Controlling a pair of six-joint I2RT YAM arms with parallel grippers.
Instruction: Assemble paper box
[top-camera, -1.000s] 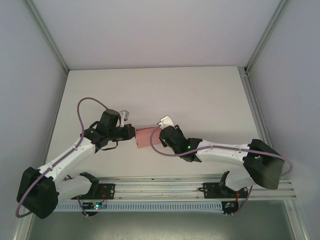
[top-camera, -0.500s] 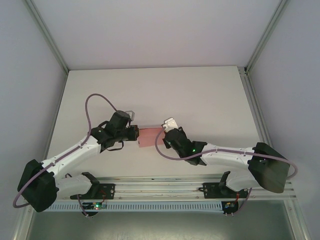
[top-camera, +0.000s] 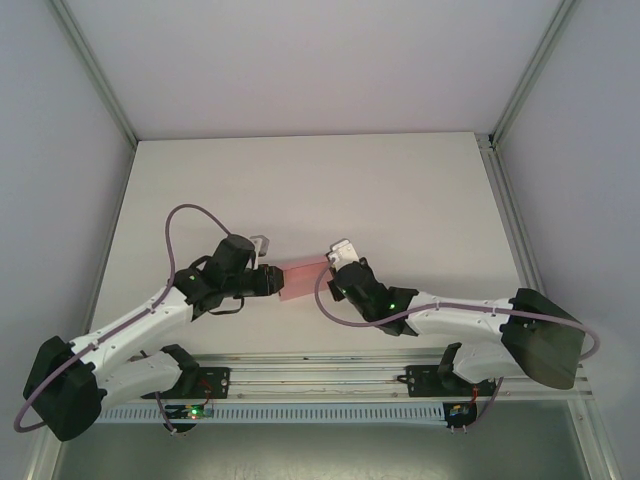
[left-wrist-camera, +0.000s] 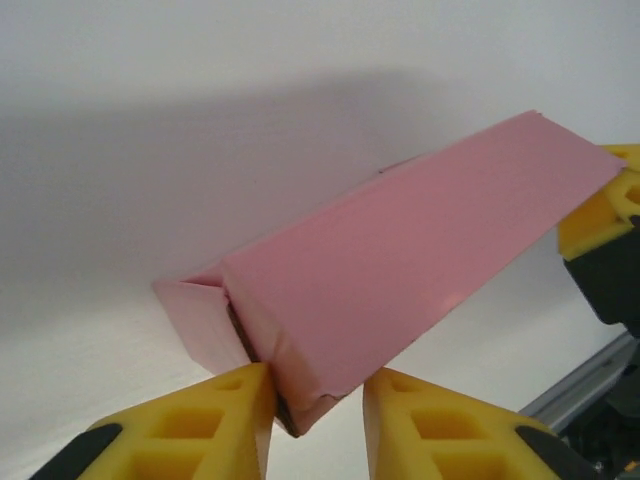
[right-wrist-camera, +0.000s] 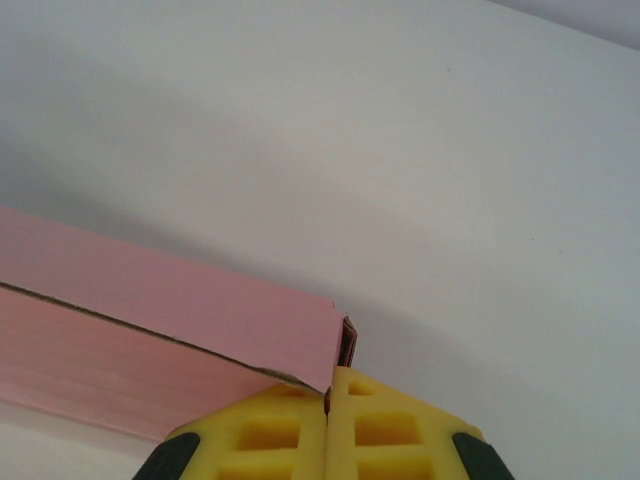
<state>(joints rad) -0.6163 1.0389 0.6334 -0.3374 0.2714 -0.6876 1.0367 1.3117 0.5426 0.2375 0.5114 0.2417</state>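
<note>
The paper box (top-camera: 303, 278) is a small pink rectangular box held just above the white table (top-camera: 330, 180), between the two arms. My right gripper (top-camera: 331, 268) is shut on the box's right end; in the right wrist view its yellow fingers (right-wrist-camera: 290, 430) pinch a thin card edge of the box (right-wrist-camera: 150, 330). My left gripper (top-camera: 271, 281) is at the box's left end. In the left wrist view the left gripper (left-wrist-camera: 318, 392) is open. The box's (left-wrist-camera: 400, 260) lower corner sits between the pads, touching the left pad with a gap to the right one.
A metal rail (top-camera: 330, 375) carrying the arm bases runs along the table's near edge. Grey enclosure walls and frame posts (top-camera: 100, 80) border the table on the left, right and back. Bare table surface lies beyond the box.
My left gripper has opened; it was shut on the box's left end. The left arm shifted slightly toward the table's near edge, the right arm barely moved, and the box stays in the right gripper.
</note>
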